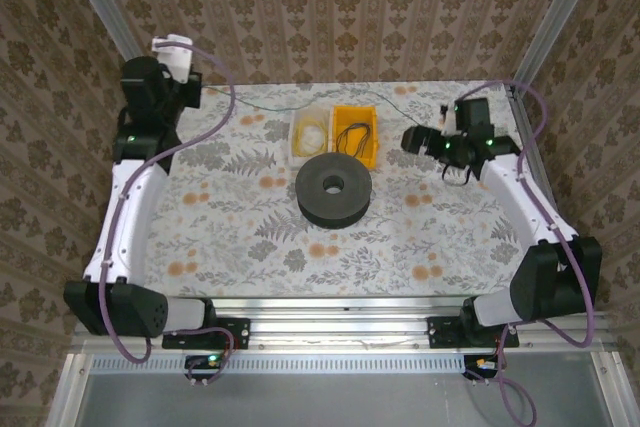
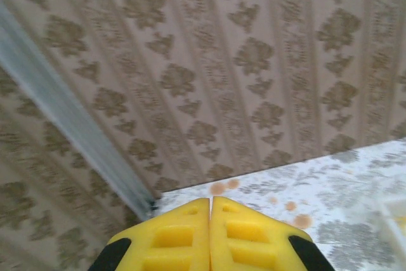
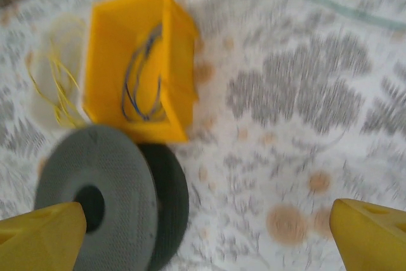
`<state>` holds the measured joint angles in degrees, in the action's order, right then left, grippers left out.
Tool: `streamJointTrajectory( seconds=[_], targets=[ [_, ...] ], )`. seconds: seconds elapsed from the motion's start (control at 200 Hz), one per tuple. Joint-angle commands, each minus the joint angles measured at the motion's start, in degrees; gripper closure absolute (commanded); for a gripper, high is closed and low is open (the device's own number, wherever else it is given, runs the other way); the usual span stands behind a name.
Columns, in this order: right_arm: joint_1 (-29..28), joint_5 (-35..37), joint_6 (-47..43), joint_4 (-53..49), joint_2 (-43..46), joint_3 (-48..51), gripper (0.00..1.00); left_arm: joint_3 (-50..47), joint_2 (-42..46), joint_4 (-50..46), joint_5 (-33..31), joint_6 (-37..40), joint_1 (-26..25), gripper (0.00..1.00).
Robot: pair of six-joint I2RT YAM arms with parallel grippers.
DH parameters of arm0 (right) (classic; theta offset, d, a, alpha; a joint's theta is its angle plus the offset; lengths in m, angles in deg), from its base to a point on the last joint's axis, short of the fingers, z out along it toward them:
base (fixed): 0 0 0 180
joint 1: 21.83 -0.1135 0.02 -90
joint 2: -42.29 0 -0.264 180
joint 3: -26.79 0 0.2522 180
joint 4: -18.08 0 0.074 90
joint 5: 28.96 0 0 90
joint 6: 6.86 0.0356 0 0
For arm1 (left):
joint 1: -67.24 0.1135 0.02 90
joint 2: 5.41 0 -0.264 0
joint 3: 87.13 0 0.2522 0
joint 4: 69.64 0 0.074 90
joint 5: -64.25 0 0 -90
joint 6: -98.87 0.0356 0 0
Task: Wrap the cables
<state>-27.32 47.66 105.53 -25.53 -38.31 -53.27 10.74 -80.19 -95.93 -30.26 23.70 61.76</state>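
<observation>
One floral table [image 1: 240, 239] (walls [image 1: 330, 7] seemingly damask)

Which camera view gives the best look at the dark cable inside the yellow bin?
The right wrist view: the dark cable appears large, as loose loops inside the yellow bin, though blurred. The top external view gives it as a tiny coil in that bin. The left wrist camera faces the wall.
</observation>
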Motion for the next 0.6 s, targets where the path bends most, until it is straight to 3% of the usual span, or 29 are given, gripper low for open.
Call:
streamJointTrajectory(
  seconds=[0.0, 0.21, 0.34, 0.47, 0.595],
  targets=[
    [-2.61, -1.55, 2.47, 3.87, 4.73, 4.95, 0.00, -1.42, 3.11, -0.93, -1.39, 2.49, 2.30, 1.00],
    [-4.01, -0.98, 5.68, 6.45, 5.36, 11.53, 0.00, -4.77, 7.30, -1.59, 1.40, 0.66, 8.12, 1.00],
    [-3.69, 5.36, 6.76, 7.20, 1.24, 11.90, 0.01, -6.69, 8.59, -1.75, 2.92, -0.04, 8.32, 1.00],
    [-1.64, 8.82, 7.84, 9.22, -8.96, 8.85, 0.03, -7.73, 8.95, -1.78, 4.76, -0.92, 8.30, 1.00],
    [0.93, 5.19, 9.41, 12.28, -18.42, 2.84, 0.04, -8.11, 9.11, -1.89, 6.58, -1.25, 8.10, 1.00]
  ],
)
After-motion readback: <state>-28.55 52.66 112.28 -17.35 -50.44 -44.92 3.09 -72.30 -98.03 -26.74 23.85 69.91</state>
